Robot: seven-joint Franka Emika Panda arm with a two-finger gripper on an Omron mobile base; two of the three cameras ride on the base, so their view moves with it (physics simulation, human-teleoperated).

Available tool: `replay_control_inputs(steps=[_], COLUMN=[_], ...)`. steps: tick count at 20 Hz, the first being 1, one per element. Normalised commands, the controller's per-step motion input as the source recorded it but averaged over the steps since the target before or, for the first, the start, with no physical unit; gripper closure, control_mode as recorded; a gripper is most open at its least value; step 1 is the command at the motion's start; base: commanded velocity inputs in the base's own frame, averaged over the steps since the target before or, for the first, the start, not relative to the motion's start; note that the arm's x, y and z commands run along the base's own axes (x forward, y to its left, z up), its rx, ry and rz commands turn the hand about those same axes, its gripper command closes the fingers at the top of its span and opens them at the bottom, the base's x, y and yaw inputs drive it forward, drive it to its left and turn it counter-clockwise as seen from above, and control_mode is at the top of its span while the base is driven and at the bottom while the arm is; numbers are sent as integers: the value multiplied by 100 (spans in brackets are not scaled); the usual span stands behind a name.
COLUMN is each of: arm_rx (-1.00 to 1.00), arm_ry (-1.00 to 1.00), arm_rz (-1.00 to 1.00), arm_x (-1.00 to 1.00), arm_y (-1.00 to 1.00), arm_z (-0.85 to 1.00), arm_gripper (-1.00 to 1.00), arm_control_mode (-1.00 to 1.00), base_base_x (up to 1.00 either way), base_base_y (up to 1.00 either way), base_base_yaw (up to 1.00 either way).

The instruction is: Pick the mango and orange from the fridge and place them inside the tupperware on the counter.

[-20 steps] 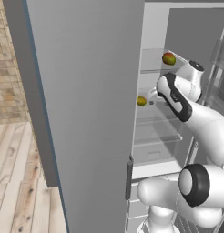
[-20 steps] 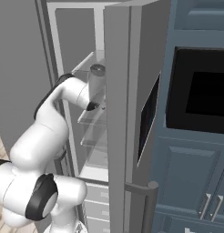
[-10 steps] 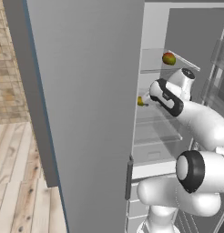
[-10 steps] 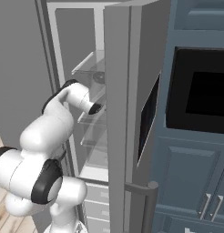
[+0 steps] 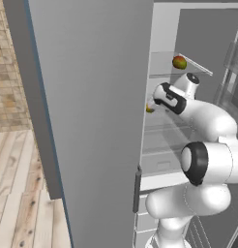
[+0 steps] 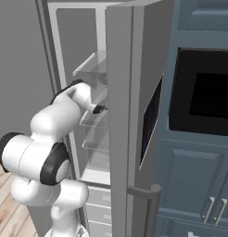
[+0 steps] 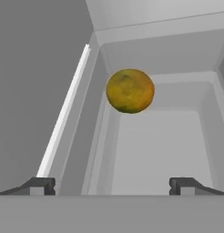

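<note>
The fridge (image 5: 92, 121) stands open, and my arm reaches in among its glass shelves. The mango (image 5: 179, 62), red with a green patch, rests on the upper glass shelf above my wrist. The orange (image 5: 150, 108) sits on the middle shelf, partly hidden by the door edge. In the hand view the orange (image 7: 130, 90) lies straight ahead, a short way beyond the fingers. My gripper (image 7: 113, 186) is open with nothing between its fingertips (image 7: 41, 185). From the right base view the gripper (image 6: 100, 109) points into the shelves. The tupperware and the counter are out of view.
The wide grey fridge door (image 6: 134, 115) hangs open close on the arm's right. Dark blue cabinets with a built-in black oven (image 6: 204, 92) stand beyond it. Pale fridge walls (image 7: 177, 54) and a white shelf rail (image 7: 63, 118) close in around the hand.
My hand has come down from near the mango's shelf and swung left toward the orange on the middle shelf. The fruits have not moved.
</note>
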Motion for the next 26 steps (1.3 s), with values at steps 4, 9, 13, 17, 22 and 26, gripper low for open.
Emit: replay_control_inputs(steps=[4, 9, 13, 17, 22, 26], arm_rx=[0, 0, 0, 0, 0, 0], arm_ry=[0, 0, 0, 0, 0, 3], arm_rz=[0, 0, 0, 0, -2, -6], arm_x=[36, 31, 30, 34, 29, 32], arm_y=[-5, -4, 0, 0, 0, 0], arm_z=[-17, -14, -14, -10, -12, -5], arm_gripper=[-100, -100, -100, -100, -100, -100], arm_control_mode=[-100, -100, -100, -100, -100, -100], base_base_x=[0, 0, 0, 0, 0, 0], base_base_y=[0, 0, 0, 0, 0, 0], base_base_yaw=[0, 0, 0, 0, 0, 0])
